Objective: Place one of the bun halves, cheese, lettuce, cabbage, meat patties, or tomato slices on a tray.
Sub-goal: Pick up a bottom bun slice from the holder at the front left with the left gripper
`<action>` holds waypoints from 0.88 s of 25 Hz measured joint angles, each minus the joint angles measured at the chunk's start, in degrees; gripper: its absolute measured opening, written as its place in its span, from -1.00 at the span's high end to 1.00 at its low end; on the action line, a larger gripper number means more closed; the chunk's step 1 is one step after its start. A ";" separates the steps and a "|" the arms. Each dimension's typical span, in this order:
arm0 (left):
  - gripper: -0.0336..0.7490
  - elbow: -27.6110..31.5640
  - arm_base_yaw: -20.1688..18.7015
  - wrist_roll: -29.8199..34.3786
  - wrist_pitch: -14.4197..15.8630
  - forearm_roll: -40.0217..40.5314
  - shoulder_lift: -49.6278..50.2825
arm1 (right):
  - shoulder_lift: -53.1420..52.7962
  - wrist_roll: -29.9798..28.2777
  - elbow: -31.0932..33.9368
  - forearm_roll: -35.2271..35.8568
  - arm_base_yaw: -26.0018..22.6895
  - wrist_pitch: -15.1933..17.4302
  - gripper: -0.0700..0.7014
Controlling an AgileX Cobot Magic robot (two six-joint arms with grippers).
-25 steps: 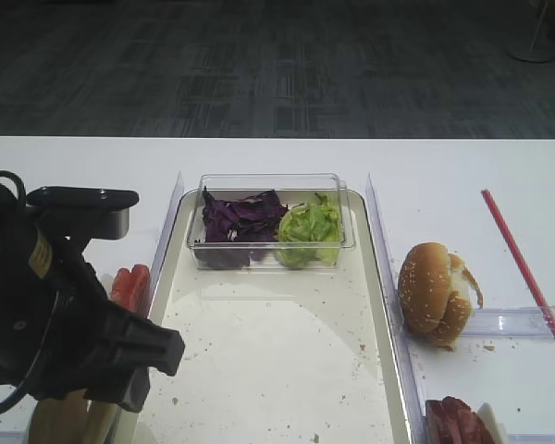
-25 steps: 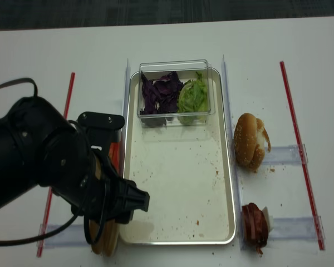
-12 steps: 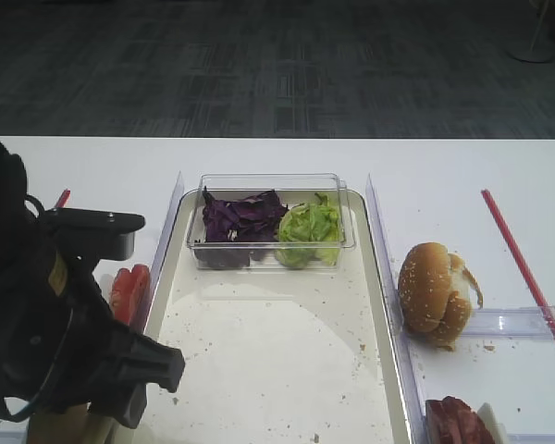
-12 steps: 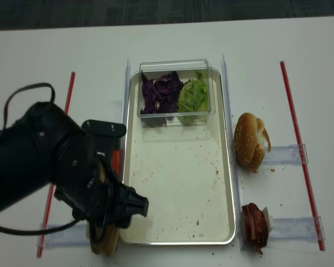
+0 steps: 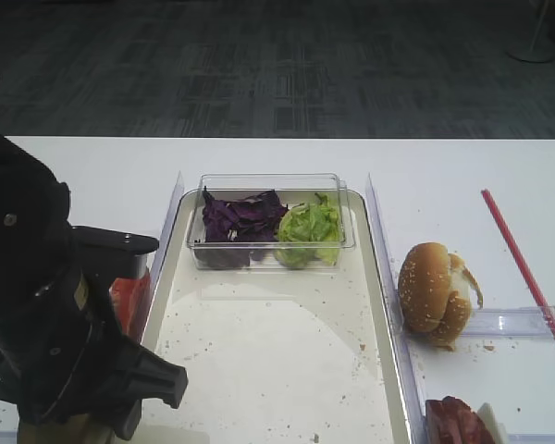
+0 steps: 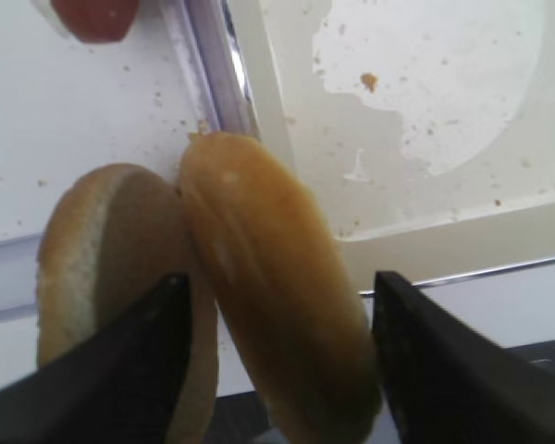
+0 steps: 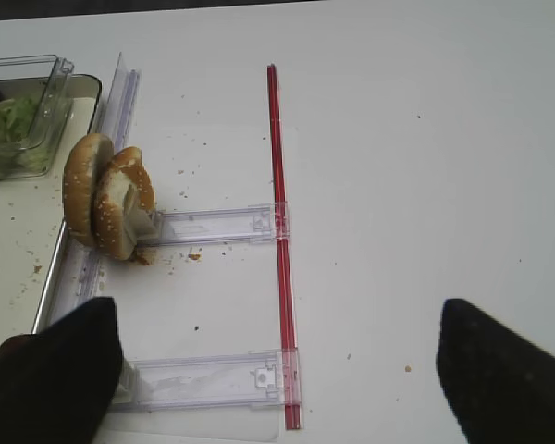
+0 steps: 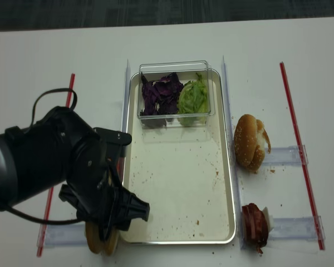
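Beside the tray's near-left corner, the left hand stands wide astride two upright bun halves.

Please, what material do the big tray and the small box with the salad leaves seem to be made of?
The tray looks like metal, likely aluminium or steel: a silver-grey rolled rim with a dull, scuffed sheen and crumbs on it. The box holding the purple cabbage and lettuce looks like clear hard plastic: its glossy walls let the leaves show through.

Bulky black arm, looping black cable, possibly matte
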 joint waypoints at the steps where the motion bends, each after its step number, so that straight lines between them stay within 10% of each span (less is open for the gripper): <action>1: -0.07 0.00 0.00 0.12 0.00 0.23 0.00 | 0.00 0.00 0.00 0.00 0.00 0.00 -0.99; 13: 0.68 0.00 0.00 -0.01 0.00 1.74 0.00 | 0.00 0.00 0.00 0.00 0.00 0.00 -0.99; 22: 0.80 0.00 0.00 -0.01 1.11 2.82 0.00 | 0.00 0.00 0.00 0.00 0.00 0.00 -0.99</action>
